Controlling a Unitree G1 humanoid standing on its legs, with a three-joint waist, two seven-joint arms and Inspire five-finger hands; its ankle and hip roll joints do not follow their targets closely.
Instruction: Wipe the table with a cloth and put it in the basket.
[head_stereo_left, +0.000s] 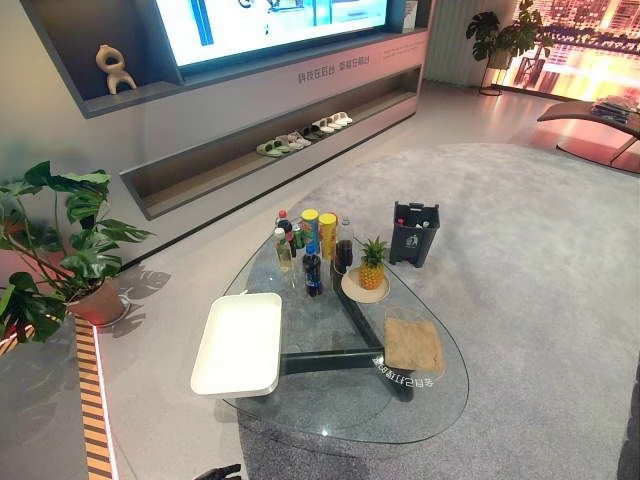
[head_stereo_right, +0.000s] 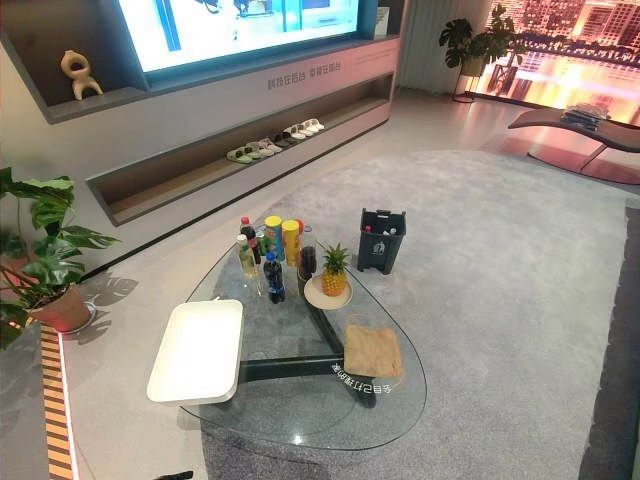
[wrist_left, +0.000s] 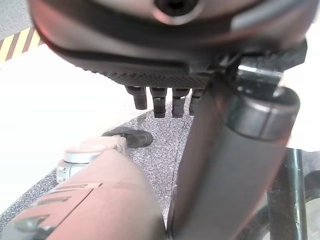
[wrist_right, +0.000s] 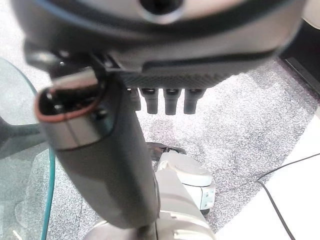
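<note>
A tan cloth (head_stereo_left: 413, 343) lies flat on the right side of the glass table (head_stereo_left: 330, 405), near its front edge. A white rectangular basket (head_stereo_left: 240, 343) sits on the table's left side, overhanging the rim, with nothing in it. My left hand (wrist_left: 165, 75) hangs beside my body above the floor, its fingers (wrist_left: 159, 102) straight and holding nothing. My right hand (wrist_right: 165, 80) hangs the same way over the grey carpet, with straight fingers (wrist_right: 170, 100) and nothing in them. Both hands are close to the table.
Bottles (head_stereo_left: 312, 268), tall cans (head_stereo_left: 327, 233) and a pineapple (head_stereo_left: 372, 264) on a plate crowd the table's far end. A dark bin (head_stereo_left: 414, 233) stands on the carpet behind. A potted plant (head_stereo_left: 70, 250) is at the left, a wall shelf with slippers (head_stereo_left: 300, 137) beyond.
</note>
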